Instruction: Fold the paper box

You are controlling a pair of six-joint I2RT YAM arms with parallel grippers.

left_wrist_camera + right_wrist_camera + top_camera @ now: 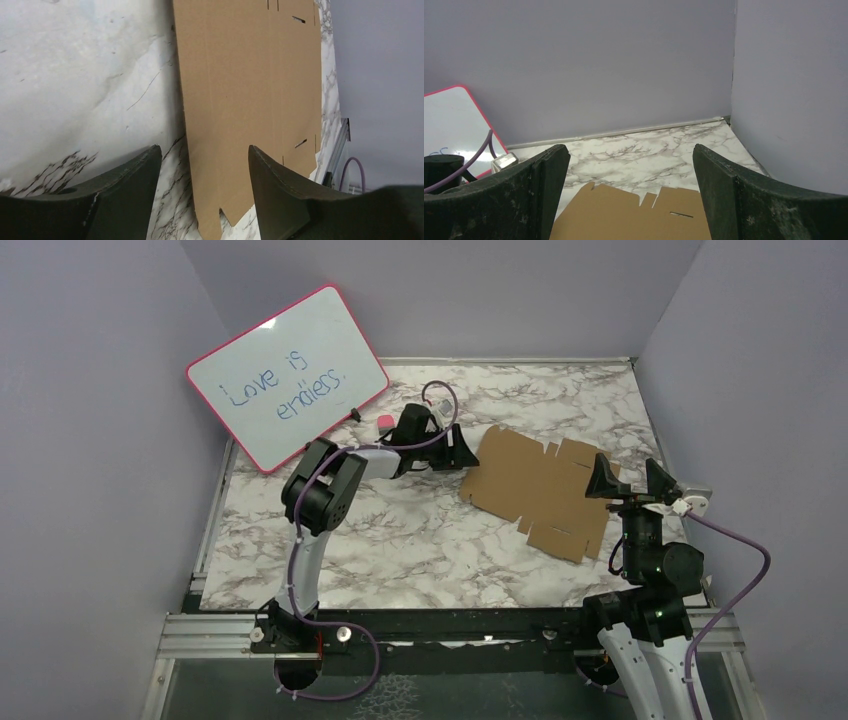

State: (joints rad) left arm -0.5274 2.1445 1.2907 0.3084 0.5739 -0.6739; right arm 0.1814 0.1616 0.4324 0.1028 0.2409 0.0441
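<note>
Paper box (530,485) lying flat on marble table (400,530), right of middle. Left gripper (468,451) open at its left edge; right gripper (628,472) open wide, empty. Could push box away instead of pinching it.

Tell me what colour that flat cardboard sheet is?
The paper box is plain brown, clearest in the left wrist view.
</note>
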